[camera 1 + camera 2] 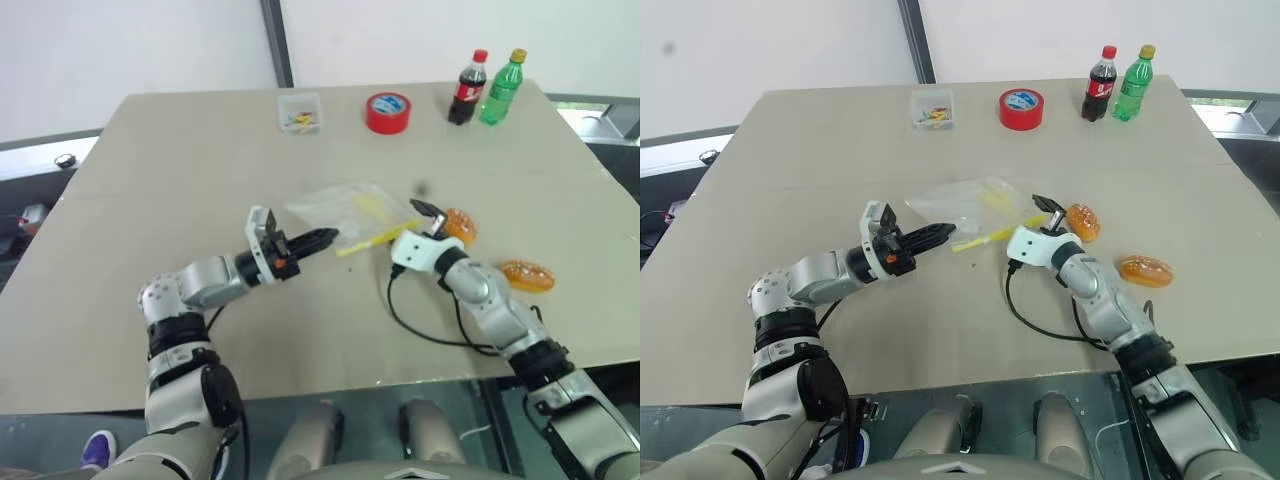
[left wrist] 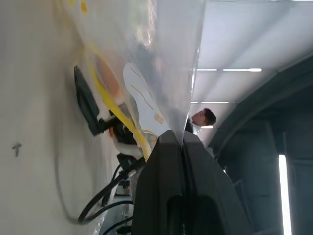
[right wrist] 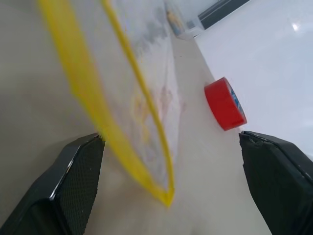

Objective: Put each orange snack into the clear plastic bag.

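The clear plastic bag (image 1: 345,208) lies near the middle of the tan table (image 1: 150,180), its yellow closure strip (image 1: 378,238) running along the edge nearest the robot. The left gripper (image 1: 322,238) points level toward the bag with its 2 black fingers pressed together; in the left wrist view the crinkly film of the bag rises from between the fingertips (image 2: 182,139), so it has the bag's edge pinched.

The right gripper (image 1: 1048,214) sits at the other end of the yellow strip with its jaws spread wide and nothing between the pads; in the right wrist view the bag's yellow-edged mouth lies between its 2 fingers (image 3: 73,181), touching neither.

The 2 orange snacks are both on the table outside the bag. 1 orange snack (image 1: 459,225) lies just beside the right gripper, on its far side from the bag. The other orange snack (image 1: 527,274) lies farther toward the robot's right, beside the right forearm.

At the far edge stand a small clear box (image 1: 300,112), a red tape roll (image 1: 388,112), a cola bottle (image 1: 467,88) and a green bottle (image 1: 502,88), the 2 bottles side by side.
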